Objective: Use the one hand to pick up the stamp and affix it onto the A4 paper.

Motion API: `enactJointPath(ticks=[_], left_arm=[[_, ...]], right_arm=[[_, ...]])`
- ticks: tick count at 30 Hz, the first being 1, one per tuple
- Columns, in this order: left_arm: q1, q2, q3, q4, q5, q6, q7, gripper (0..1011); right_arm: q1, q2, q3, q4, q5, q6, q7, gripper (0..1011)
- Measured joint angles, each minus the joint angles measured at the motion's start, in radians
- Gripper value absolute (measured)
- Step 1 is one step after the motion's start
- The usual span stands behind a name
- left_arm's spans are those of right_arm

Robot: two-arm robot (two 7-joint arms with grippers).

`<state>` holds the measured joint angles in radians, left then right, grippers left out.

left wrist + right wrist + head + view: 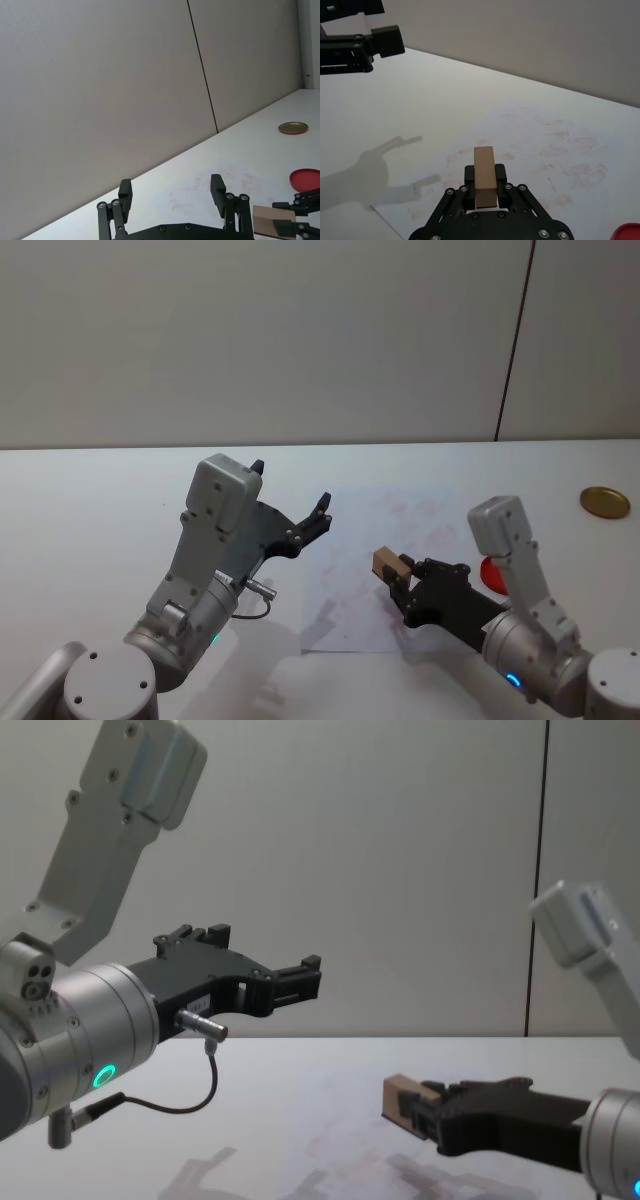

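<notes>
Head view, lower right: the right gripper (401, 573) was clamped on the stamp (386, 562), holding it over the A4 paper (400, 515) at centre, likely ready to press. Left of centre, the left gripper (290, 487) hung raised, fingers apart, out of the way. Right wrist view, bottom centre: the stamp sat above the paper. Chest view, lower right: it hung clear of the table (480, 1060).

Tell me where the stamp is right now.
Head view, right of centre: the stamp is clamped in the right gripper, held over the A4 paper, with the red ink pad just to its right.
</notes>
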<state>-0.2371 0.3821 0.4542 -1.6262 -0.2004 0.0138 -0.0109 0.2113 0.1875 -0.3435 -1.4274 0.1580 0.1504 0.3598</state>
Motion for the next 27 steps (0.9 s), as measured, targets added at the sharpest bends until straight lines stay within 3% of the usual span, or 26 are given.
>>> enactJointPath(ticks=[27], left_arm=[[0.000,0.000,0.000,0.000,0.000,0.000,0.000,993]], right_arm=[[0.009,-0.015,-0.021,0.073,-0.035,0.008,0.001,219]])
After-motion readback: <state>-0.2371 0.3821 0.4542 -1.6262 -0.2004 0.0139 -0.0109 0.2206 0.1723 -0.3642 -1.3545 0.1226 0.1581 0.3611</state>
